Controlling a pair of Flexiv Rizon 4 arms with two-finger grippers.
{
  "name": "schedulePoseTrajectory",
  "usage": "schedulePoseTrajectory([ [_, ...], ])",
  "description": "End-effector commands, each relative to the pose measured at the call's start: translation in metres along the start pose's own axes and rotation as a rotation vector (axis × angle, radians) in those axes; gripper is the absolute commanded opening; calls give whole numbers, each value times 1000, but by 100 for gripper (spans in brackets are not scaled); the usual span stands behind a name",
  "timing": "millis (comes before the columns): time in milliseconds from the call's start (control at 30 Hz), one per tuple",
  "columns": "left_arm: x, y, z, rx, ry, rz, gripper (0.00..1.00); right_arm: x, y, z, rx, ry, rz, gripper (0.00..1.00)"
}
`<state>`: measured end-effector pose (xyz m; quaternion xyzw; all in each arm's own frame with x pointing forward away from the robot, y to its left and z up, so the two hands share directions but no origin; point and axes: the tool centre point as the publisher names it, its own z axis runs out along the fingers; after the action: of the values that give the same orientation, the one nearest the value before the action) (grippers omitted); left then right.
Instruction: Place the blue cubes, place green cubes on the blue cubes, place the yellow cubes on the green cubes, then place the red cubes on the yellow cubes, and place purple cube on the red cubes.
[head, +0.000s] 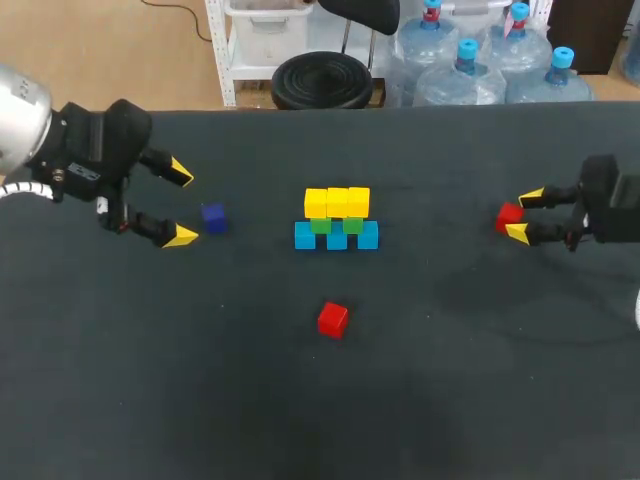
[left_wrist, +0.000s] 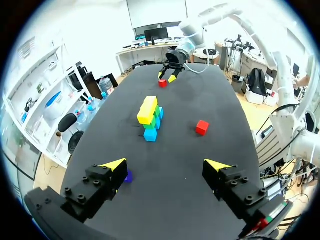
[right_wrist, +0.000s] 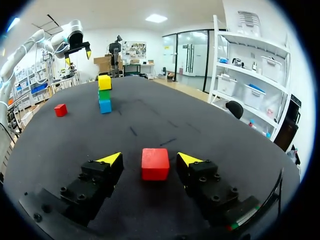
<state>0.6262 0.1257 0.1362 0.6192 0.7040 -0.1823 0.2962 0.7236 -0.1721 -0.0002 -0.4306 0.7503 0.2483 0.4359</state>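
While left jaws gape near purple cube, right jaws, spread, flank red cube.

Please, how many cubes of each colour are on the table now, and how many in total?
Blue cubes: 3
Green cubes: 2
Yellow cubes: 3
Red cubes: 2
Purple cube: 1
Total: 11
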Motion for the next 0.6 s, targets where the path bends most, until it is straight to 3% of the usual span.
schedulePoseTrajectory([
  [33,2,0,-1,-1,-7,4,100,3,-3,4,-3,-4,2,68],
  [200,2,0,-1,-1,-7,4,100,5,-4,5,-5,-3,4,57],
  [467,2,0,-1,-1,-7,4,100,7,-5,7,-1,5,9,49],
  [600,2,0,-1,-1,-7,4,100,7,-6,10,-2,4,9,37],
])
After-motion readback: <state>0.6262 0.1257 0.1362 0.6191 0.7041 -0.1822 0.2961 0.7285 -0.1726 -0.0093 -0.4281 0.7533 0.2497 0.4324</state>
